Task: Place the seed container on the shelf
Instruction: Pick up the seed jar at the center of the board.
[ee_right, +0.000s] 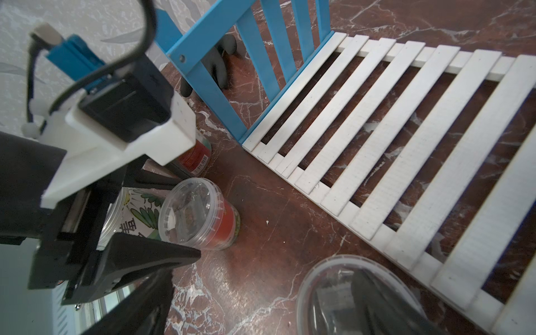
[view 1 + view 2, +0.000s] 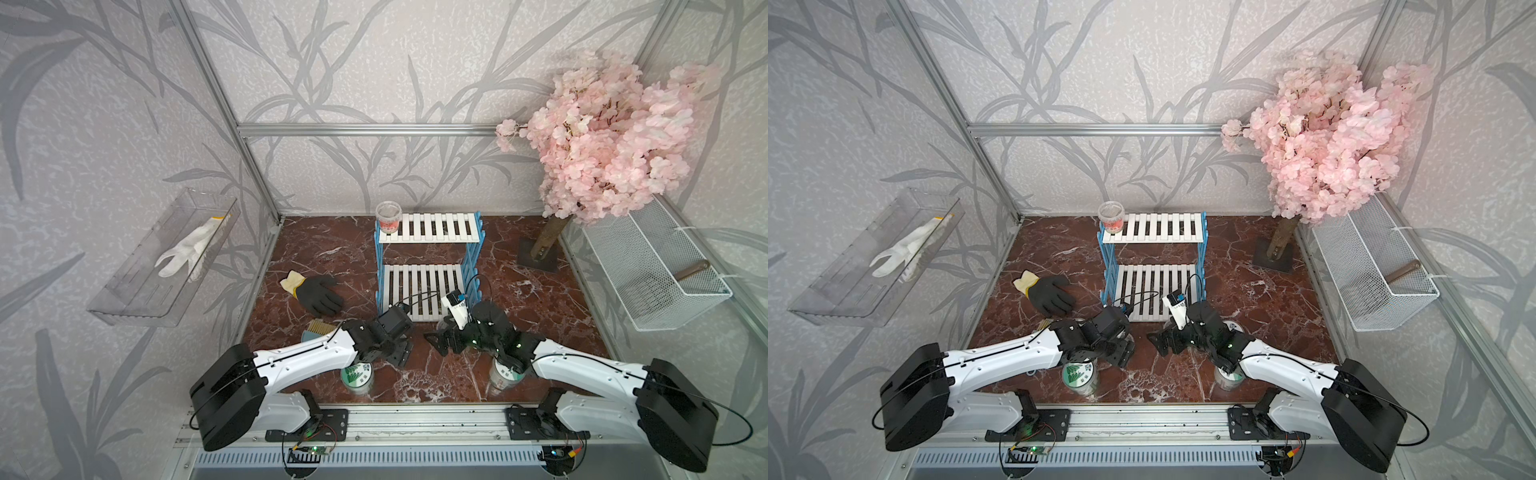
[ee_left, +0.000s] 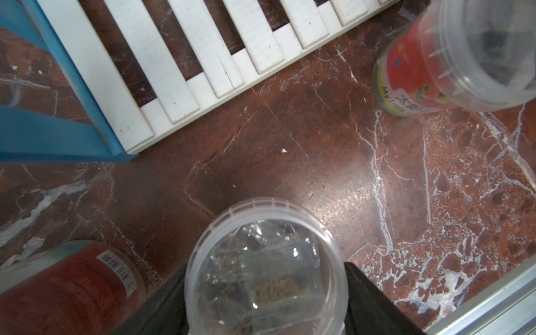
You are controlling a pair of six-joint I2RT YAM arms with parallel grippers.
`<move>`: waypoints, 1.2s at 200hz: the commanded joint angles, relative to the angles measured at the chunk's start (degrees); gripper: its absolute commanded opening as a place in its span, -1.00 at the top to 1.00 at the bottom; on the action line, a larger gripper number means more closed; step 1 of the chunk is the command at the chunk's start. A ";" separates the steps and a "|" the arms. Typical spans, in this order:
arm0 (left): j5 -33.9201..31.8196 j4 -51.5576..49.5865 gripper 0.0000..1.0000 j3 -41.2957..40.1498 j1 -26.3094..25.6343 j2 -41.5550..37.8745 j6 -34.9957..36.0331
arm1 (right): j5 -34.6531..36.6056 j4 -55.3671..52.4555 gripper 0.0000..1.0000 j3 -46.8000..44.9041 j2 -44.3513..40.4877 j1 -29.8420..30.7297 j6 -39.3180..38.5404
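A seed container (image 3: pixel 261 232) with a clear lid and red label stands on the marble floor in front of the shelf (image 2: pixel 428 249). My left gripper (image 3: pixel 265 269) is closing on it, one black finger at each side; the right wrist view shows the same container (image 1: pixel 197 214). In both top views that gripper (image 2: pixel 399 353) hides it. My right gripper (image 1: pixel 261 278) is open beside it, with one finger over the lid of another container (image 1: pixel 324 290). A similar container (image 2: pixel 388 218) stands on the shelf's upper tier at its left end.
Two green-and-white lidded jars (image 2: pixel 357 376) (image 2: pixel 505 374) stand under the arms. A black glove (image 2: pixel 318 293) lies left of the shelf. A clear wall tray (image 2: pixel 166 257) holds a white glove. The pink blossom tree (image 2: pixel 602 137) and wire basket (image 2: pixel 656 270) are on the right.
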 commanded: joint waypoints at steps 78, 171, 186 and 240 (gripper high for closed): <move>10.30 -6.36 -0.54 5.86 4.00 -7.57 5.49 | 5.44 -0.27 -0.98 -2.99 -10.82 0.36 -5.45; 29.15 -15.26 -0.50 20.43 17.45 -9.33 17.09 | -4.71 6.72 -0.76 -3.70 -14.11 0.43 -22.62; 29.61 -16.55 -0.51 22.22 17.55 -8.99 19.30 | -6.57 12.00 -0.67 -4.16 -12.69 0.54 -23.67; 31.20 -22.58 -0.51 28.41 17.63 -6.77 28.04 | -13.84 23.95 -0.58 -1.01 -5.50 0.93 -25.91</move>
